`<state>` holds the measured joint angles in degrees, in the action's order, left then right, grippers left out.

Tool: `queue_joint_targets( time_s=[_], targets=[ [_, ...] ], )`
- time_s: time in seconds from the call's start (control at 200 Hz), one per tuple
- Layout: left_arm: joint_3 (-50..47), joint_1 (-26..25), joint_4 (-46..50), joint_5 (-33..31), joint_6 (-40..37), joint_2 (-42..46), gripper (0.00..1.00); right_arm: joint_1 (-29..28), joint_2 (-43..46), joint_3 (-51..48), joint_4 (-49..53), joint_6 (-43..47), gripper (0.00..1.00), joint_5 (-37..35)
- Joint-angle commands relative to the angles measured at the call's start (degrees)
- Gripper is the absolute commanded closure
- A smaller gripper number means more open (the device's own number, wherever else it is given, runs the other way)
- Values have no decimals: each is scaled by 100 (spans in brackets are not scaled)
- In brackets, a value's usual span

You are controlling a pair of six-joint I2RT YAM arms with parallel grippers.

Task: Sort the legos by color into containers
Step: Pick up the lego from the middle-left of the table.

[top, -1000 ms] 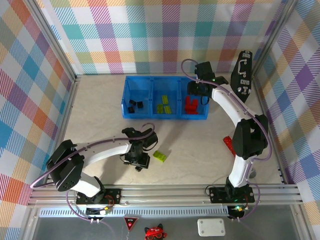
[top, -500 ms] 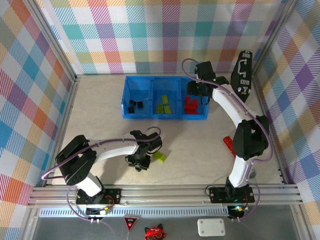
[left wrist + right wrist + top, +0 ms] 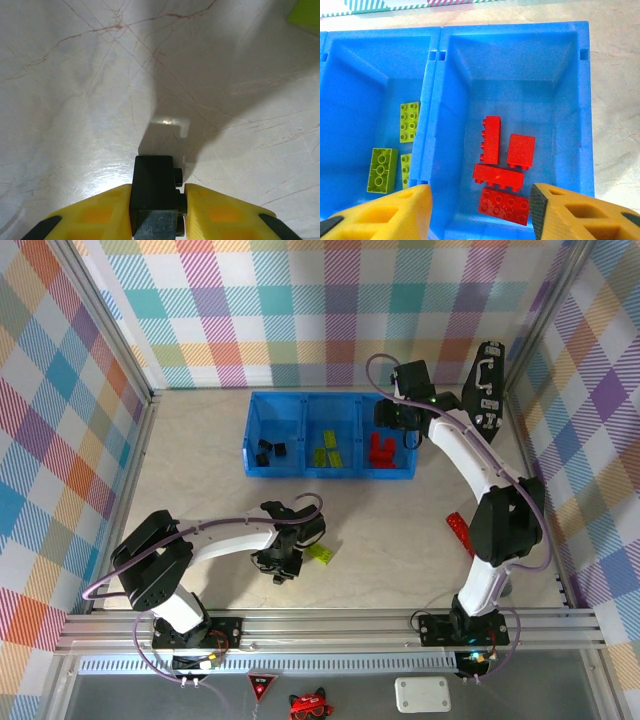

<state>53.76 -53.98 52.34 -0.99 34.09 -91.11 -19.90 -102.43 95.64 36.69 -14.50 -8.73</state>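
Observation:
My left gripper [image 3: 279,569] is down at the tabletop, shut on a black lego [image 3: 154,184] whose studs face the right finger. A lime-green lego [image 3: 320,553] lies on the table just to its right, and its corner shows in the left wrist view [image 3: 306,15]. The blue containers [image 3: 249,436] stand at the back: black legos [image 3: 270,451] on the left, green legos [image 3: 327,448] in the middle, red legos [image 3: 380,448] on the right. My right gripper [image 3: 480,210] hovers open and empty over the red legos [image 3: 502,172].
A long flat red strip [image 3: 458,532] lies on the table by the right arm. A tall black case [image 3: 487,385] leans against the right wall to the right of the bin. Plaid walls close in the table on three sides.
My left gripper slid a little to the right and closed on the black lego. The right arm has barely shifted above the red compartment.

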Motion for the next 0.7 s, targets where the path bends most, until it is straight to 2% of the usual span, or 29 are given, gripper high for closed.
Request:
queue_joint_targets(
  time_s=[0.0,0.4,0.695],
  targets=[
    [-14,-60,109,-75,89,23,71,-31,202,-94,-3,-35,45,47],
    [649,-9,396,-271,-42,67,70,-84,659,-536,6,-43,45,34],
    [1861,430,792,-548,-424,-116,70,-154,1417,-1181,150,-75,45,11]
  ],
)
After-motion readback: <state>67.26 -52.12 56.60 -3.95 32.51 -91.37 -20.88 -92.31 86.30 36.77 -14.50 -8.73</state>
